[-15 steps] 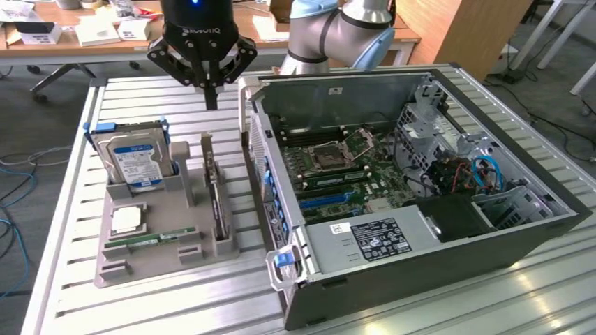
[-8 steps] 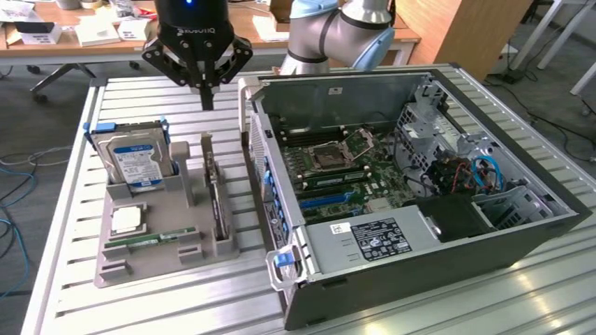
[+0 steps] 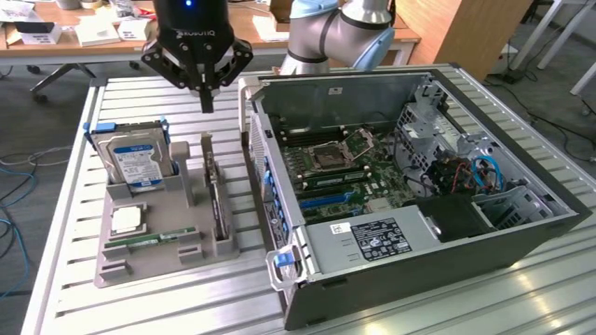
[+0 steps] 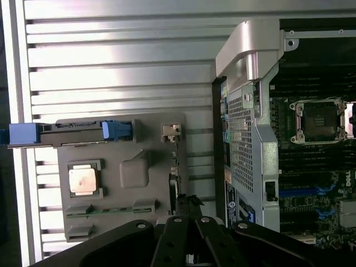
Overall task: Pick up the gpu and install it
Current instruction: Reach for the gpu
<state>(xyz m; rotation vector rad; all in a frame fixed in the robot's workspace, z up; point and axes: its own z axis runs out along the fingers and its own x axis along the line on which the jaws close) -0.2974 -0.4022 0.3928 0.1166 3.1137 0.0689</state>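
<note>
Claw point(image 3: 206, 103), closed, hangs above the edge-standing gpu point(image 3: 216, 199).

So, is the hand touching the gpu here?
Apart. In the exterior view the hand hangs above the gpu, with table slats visible between them.

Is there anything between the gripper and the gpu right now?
Nothing visible. The shut gripper hangs above the gpu, which stands on edge in the gray holder, with only open air between them.
</note>
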